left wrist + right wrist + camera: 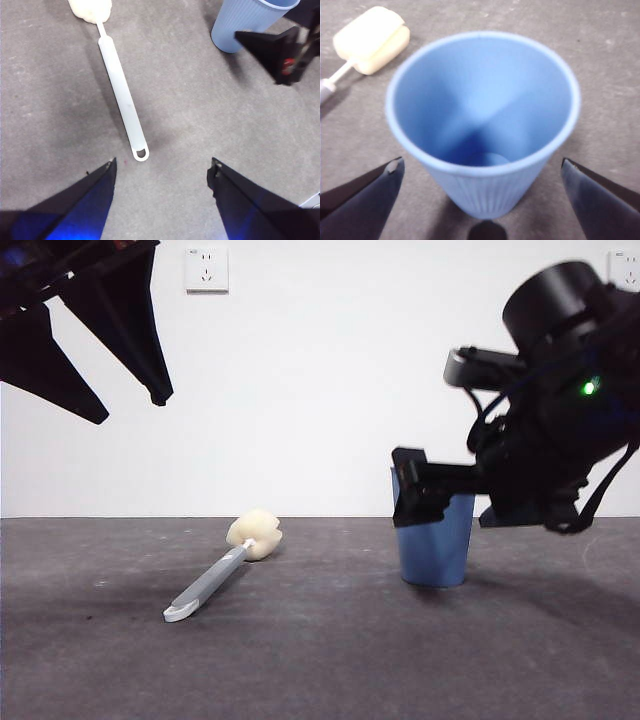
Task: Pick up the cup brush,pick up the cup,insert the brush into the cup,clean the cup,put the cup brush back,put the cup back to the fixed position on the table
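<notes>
The cup [435, 540] stands upright on the desk [320, 660], right of centre in the front view, with bare surface in front of it and a gap on its left. The right end effector [482, 172] is level with the cup's upper part, its 2 jaws spread wide, 1 on each side of the rim and neither touching the ribbed wall; it holds nothing. From the right wrist view the cup's mouth is fully open and its inside looks empty.

The cup brush [222, 566] lies flat on the desk to the cup's left, well apart from it, sponge head [254, 534] toward the back wall and the looped handle end toward the front edge. The left end effector [162, 172] hangs above the desk near that looped end, jaws wide apart and empty, with open desk between them.
</notes>
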Robot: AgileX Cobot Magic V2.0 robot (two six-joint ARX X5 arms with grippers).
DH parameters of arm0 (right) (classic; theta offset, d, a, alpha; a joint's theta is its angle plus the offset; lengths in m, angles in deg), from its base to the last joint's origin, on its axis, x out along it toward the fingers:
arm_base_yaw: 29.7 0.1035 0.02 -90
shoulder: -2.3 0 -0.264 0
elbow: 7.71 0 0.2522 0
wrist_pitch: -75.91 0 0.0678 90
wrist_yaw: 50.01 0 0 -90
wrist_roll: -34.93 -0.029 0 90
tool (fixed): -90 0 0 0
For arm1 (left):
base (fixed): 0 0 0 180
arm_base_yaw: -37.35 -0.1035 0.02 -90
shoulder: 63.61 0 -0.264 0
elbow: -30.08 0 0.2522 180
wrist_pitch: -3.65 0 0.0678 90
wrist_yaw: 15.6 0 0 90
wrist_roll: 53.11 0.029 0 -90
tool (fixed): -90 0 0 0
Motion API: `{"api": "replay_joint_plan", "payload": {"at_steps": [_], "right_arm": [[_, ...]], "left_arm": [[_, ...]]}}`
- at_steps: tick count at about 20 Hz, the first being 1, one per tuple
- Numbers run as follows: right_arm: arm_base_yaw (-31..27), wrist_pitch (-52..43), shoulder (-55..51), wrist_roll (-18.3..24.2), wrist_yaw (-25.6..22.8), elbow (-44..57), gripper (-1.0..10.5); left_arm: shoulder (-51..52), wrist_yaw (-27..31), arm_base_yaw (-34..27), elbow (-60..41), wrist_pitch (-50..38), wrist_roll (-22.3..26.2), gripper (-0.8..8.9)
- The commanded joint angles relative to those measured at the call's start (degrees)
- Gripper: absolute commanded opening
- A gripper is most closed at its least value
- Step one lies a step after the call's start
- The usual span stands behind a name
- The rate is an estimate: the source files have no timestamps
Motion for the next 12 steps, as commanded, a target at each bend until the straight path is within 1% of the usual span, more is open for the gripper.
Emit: {"api": "replay_joint_plan", "payload": {"at_steps": [1, 6, 8, 9, 11, 12], "right_arm": [[0.2, 6.4, -4.8, 0.0, -0.1, 0.3, 5.7], [0.9, 31.6, -21.1, -3.4, 0.3, 0.3, 5.7], [1.6, 41.9, -28.2, -5.4, 0.4, 0.3, 5.7], [2.2, 46.8, -31.8, -6.0, 1.1, 0.2, 5.7], [3.1, 54.6, -38.6, -7.9, 5.2, 0.1, 5.7], [3.8, 58.6, -42.6, -9.2, 7.3, -0.4, 5.6]], "left_arm": [[0.1, 0.1, 0.1, -0.6, 0.2, 0.9, 3.16], [0.1, -0.1, 0.1, -0.6, 3.7, 4.5, 3.16], [0.1, -0.3, 0.1, -0.6, 5.5, 6.1, 3.15], [0.1, -0.4, 0.1, -0.6, 6.6, 6.9, 3.15], [0.1, -1.0, 0.1, -0.6, 8.8, 8.2, 3.15], [0.1, -2.5, 0.1, -0.6, 9.7, 8.6, 3.15]]}}
